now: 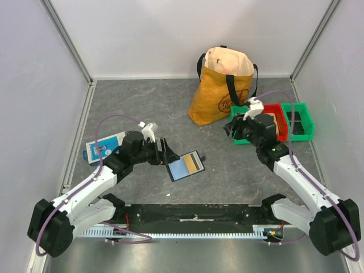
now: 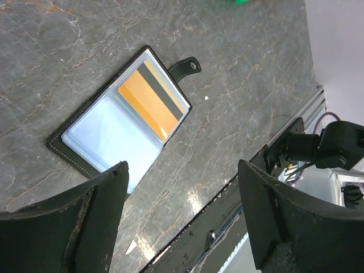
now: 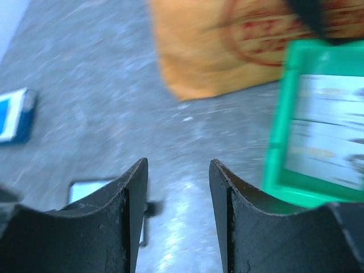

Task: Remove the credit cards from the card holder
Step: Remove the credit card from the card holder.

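Flanking card holder (image 1: pixel 185 165): blue box (image 1: pixel 102 147) (left), bag (image 1: pixel 223 85), bins (image 1: pixel 307 116).

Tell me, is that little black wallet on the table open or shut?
Open. The card holder lies spread flat, inside facing up, an orange card showing in one sleeve, its tab unfastened.

A tan-orange paper shopping bag with black strap handles (image 1: pixel 222 91) stands upright at the back of the grey stone-patterned tabletop (image 1: pixel 239 182). Just to its right, a red plastic bin (image 1: pixel 277 111) and a green plastic bin (image 1: pixel 301 122) sit side by side. In the blurred right wrist view, green plastic seems to hold something pale. A flat blue-and-white box (image 1: pixel 102 148) lies near the left wall, well apart from the bag.
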{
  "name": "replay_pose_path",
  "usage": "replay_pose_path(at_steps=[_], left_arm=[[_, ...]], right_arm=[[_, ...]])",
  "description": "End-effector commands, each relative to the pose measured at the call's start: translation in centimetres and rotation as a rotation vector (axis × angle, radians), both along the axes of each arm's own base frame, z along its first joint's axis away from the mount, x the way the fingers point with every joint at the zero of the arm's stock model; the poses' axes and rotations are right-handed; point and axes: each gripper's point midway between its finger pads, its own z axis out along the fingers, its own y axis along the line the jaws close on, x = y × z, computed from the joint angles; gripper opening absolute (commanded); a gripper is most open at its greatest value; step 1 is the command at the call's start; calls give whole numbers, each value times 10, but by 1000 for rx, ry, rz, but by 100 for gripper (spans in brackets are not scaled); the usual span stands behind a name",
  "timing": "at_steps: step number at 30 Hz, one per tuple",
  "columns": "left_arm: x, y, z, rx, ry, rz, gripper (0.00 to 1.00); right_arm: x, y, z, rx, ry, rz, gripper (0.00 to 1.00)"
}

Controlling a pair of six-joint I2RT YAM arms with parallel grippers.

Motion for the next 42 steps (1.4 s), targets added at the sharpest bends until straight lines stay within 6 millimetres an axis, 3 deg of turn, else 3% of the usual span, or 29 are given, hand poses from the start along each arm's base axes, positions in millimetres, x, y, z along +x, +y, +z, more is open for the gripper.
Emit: replay_pose_path(at_steps=[1, 5, 8, 15, 24, 31, 37, 42], left_arm=[[7, -15, -1, -26, -4, 26, 82], [11, -25, -5, -62, 14, 60, 77], [14, -31, -9, -113, 39, 97, 73], [16, -39, -25, -158, 91, 143, 72], [18, -51, -37, -145, 125, 150, 65], [19, -62, -47, -129, 152, 139, 64], [19, -67, -58, -107, 177, 138, 62], [21, -69, -64, -94, 188, 139, 61]], right_arm=[[-33, 56, -1, 48, 15, 204, 53], [-63, 108, -13, 130, 59, 366, 45], [-77, 134, -31, 154, 109, 440, 38], [-89, 160, -75, 238, 238, 509, 27], [-95, 153, -134, 191, 369, 467, 21], [-97, 139, -168, 132, 436, 398, 16], [-97, 127, -176, 116, 449, 348, 13], [-95, 126, -168, 132, 430, 350, 12]])
